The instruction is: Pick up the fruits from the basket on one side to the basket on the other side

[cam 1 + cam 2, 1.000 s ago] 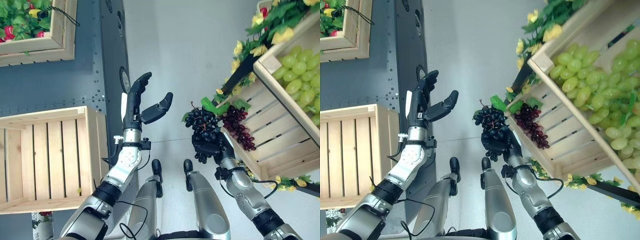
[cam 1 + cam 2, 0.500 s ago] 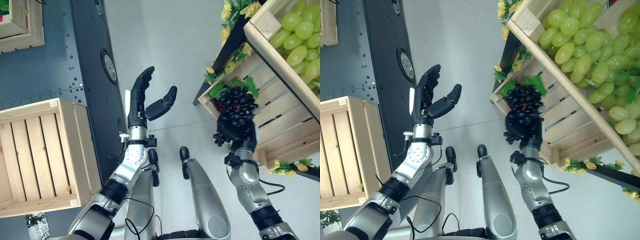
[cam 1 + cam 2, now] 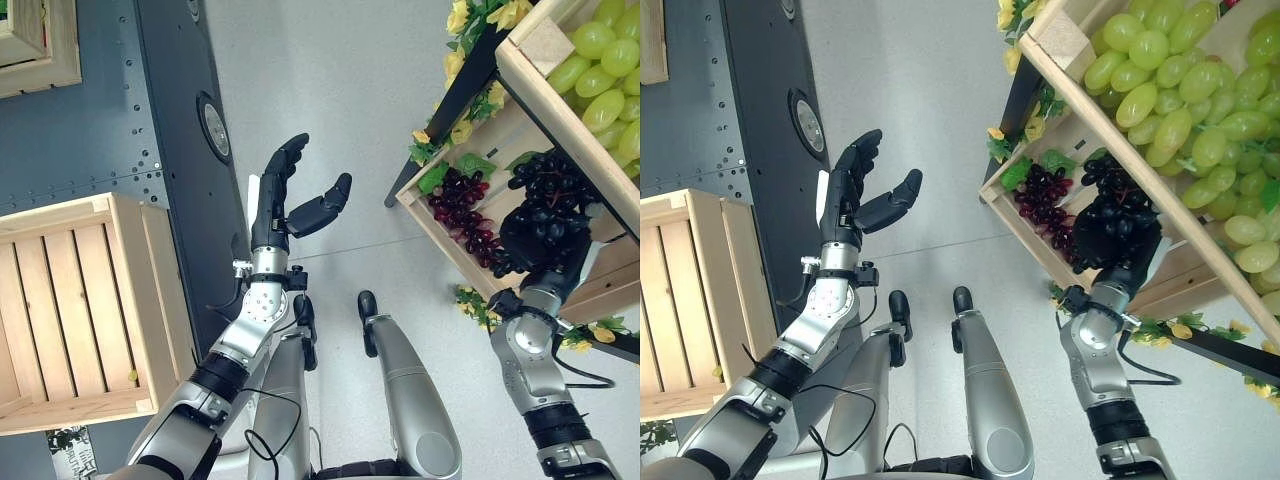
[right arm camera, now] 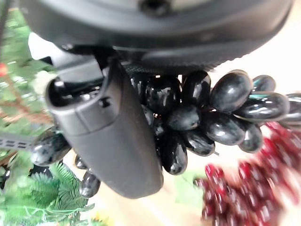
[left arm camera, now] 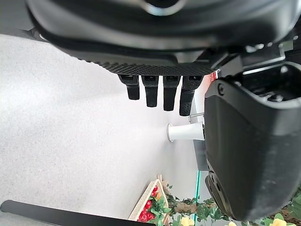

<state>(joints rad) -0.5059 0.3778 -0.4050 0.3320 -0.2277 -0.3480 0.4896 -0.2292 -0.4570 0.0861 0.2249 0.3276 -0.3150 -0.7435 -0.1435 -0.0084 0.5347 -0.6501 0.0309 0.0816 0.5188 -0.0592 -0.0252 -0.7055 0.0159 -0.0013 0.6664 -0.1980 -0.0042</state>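
Nearest in, the right robot hand [image 3: 537, 238] is clamped around a bunch of glossy black grapes [image 3: 552, 196], and the right wrist view confirms it: thumb and fingers are curled tight round the dark berries [image 4: 188, 117]. The bunch sits right over the lower tilted wooden crate [image 3: 470, 262] on the robot's right, the very side where the fruit is stocked, and this looks like the end of a carry, not the start of one. Just beside the held bunch, a cluster of dark red grapes [image 3: 465, 205] lies in that same crate with a green leaf [image 3: 474, 164] at its top.

Over on the other side, the left robot hand [image 3: 285, 200] hangs in mid-air above the grey floor [image 3: 340, 90], fingers straight and thumb spread, holding nothing. The left wrist view shows the same relaxed fingers [image 5: 155, 92] with bare floor beyond.

Lower left, the pale slatted wooden crate [image 3: 75, 300] shows bare slats and no fruit on what can be seen of it. So the tally reads: one bunch in hand, the red one already in the drop-off crate on the right.

Further back on the right, the upper wooden crate [image 3: 535, 50] is heaped with green grapes [image 3: 610, 70], with yellow artificial flowers [image 3: 470, 15] along the stand.
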